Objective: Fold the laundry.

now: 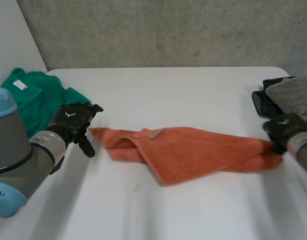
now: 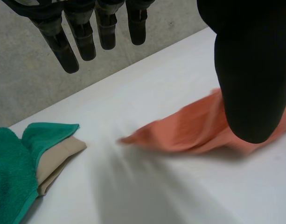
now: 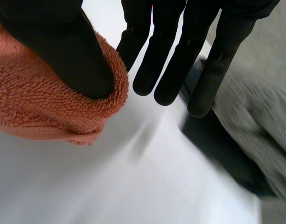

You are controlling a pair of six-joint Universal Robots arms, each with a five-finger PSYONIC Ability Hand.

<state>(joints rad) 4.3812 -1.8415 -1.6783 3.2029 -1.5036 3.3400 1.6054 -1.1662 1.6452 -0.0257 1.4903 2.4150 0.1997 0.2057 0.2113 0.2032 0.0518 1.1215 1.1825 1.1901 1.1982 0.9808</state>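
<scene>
Orange towel [image 1: 193,155] lengthwise left-right | left hand [image 1: 73,119] relaxed, empty, by left tip | right hand [image 1: 286,127] straight-fingered, thumb on right end

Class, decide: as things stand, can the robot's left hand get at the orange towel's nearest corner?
Probably yes. The left hand is open beside a corner of the orange towel, with only bare table between them.

Soft, even light around me: my white table [image 1: 193,95] is bright, the concrete wall [image 1: 168,30] behind it duller, the orange towel [image 1: 193,155] throwing a faint shadow at its edge.
</scene>
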